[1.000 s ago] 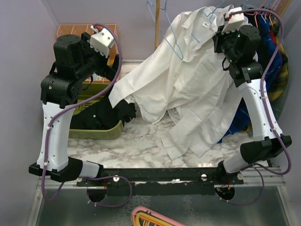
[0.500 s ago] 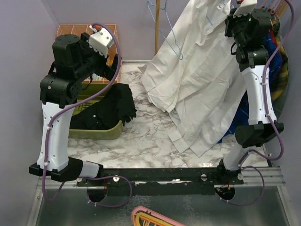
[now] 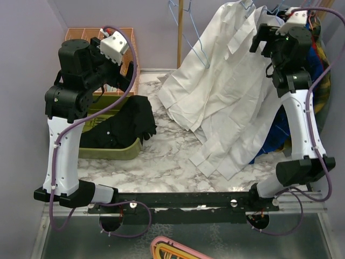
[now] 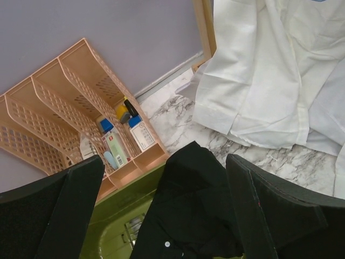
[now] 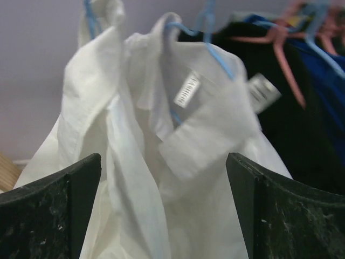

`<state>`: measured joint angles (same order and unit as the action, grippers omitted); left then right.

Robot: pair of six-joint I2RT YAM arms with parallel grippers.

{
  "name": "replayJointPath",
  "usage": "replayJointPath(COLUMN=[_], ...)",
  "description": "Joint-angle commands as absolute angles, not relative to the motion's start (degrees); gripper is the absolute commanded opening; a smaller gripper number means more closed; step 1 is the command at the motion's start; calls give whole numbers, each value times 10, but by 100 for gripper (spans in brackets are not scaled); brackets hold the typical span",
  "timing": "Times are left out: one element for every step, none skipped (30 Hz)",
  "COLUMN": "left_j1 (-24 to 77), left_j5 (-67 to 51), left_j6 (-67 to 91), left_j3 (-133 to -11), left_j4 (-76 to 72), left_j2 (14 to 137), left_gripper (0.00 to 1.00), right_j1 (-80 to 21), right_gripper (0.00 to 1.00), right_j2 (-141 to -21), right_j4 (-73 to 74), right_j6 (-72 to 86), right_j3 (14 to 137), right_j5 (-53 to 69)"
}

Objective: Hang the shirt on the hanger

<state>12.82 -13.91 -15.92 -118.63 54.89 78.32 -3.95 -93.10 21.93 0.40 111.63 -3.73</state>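
At 9 o'clock on the counter (image 3: 161, 167), the left arm (image 3: 70, 102) is folded back over the green bin (image 3: 108, 152) with the black garment (image 3: 126, 127), the left claw (image 4: 164, 213) spread apart and empty, which I judge keeps it away from the work. From the middle toward 1 o'clock the shirt (image 3: 226, 91) hangs by its collar (image 5: 199, 135) on the light-blue hanger (image 5: 218, 56), only its lower part lying on the counter, so the placing looks nearly done. At 2 o'clock the right arm (image 3: 299, 118) stands stretched up high, the right claw (image 5: 161, 210) parted and holding nothing, facing the collar from near.
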Motion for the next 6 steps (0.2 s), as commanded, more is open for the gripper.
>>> replayJointPath(left_j1=[120, 117, 112, 108, 106, 101], left_j5=[-149, -153, -159, -164, -165, -167], left_j6=[-148, -147, -146, -147, -145, -145], left_j3=[-1177, -1173, -1169, -1166, -1163, -1158], left_j4=[542, 542, 543, 544, 544, 543], left_j2=[783, 784, 784, 784, 784, 783], left_gripper=[98, 98, 98, 98, 98, 98], right_j1=[-37, -37, -37, -37, -42, -67], right_gripper=[99, 99, 99, 99, 99, 99], right_j2=[-808, -801, -792, -778, -752, -721], right_j4=[261, 309, 355, 375, 370, 354], right_j6=[209, 242, 270, 287, 290, 297], right_j3=[1040, 1038, 1030, 1004, 948, 893], right_j5=[-294, -317, -331, -327, -308, -312])
